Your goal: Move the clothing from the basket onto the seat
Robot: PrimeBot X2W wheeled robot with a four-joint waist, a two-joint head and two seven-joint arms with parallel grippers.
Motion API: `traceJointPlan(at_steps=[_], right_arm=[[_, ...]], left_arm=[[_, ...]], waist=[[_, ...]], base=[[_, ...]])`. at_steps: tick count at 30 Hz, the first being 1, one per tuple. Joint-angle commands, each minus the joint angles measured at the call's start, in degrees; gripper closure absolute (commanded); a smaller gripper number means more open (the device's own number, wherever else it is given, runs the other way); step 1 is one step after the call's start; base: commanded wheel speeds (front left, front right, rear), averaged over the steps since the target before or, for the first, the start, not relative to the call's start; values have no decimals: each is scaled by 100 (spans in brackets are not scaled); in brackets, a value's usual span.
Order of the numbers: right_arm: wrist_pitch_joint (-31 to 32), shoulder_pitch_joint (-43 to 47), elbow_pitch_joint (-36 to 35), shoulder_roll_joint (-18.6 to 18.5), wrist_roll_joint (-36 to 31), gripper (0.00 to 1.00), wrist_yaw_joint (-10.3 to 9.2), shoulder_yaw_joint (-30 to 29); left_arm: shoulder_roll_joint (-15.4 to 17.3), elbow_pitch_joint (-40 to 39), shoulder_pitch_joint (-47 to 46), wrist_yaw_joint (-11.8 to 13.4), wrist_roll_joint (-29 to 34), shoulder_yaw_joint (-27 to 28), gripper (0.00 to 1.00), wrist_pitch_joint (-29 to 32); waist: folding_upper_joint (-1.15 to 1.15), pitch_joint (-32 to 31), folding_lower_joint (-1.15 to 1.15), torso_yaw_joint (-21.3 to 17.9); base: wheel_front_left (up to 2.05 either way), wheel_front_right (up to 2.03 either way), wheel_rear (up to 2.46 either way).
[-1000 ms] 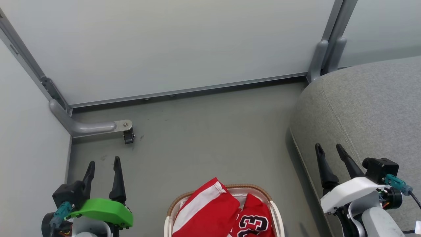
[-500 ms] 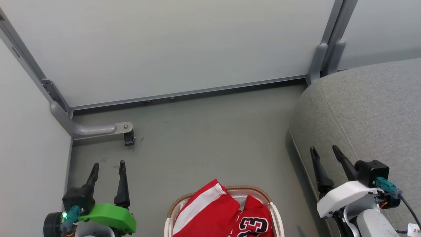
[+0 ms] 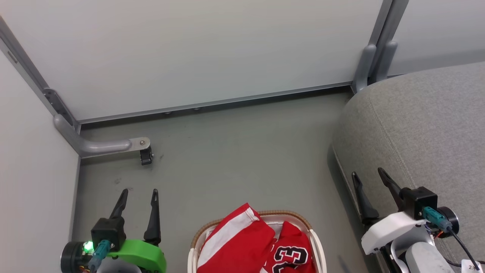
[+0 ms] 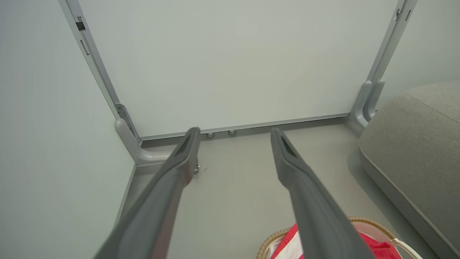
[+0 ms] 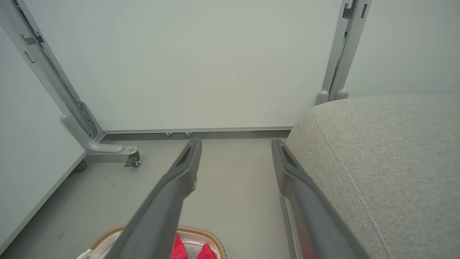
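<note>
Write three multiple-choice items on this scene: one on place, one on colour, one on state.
1. The seat lies where from the basket? A. left B. right C. beneath
2. The clothing is mostly: A. blue B. red C. green
3. The left gripper and right gripper are: A. both open, empty B. both shut C. both holding clothing
Answers: 1 B, the seat fills the head view's right; 2 B, red with white stripes; 3 A, fingers spread, nothing between them.
</note>
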Motion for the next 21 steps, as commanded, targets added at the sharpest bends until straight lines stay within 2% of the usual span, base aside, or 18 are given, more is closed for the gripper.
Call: traceJointPlan(at_steps=[1, 14, 21], right_arm=[[-48, -95, -47, -22, -129, 0, 0, 22], [-120, -761, -429, -8, -341, 0, -1, 211], [-120, -1078, -652, 63, -343, 0, -1, 221]], left_arm=[[-3, 18, -79, -38, 88, -55, 0, -40], [-57, 826, -1139, -157, -25, -1071, 0, -100], [96, 1433, -1865, -158, -197, -1715, 0, -100]], waist=[[0, 179, 0, -50], [0, 1595, 0, -561], [0, 2404, 0, -875]], base=[[0, 0, 0], [0, 0, 0], [0, 0, 0]])
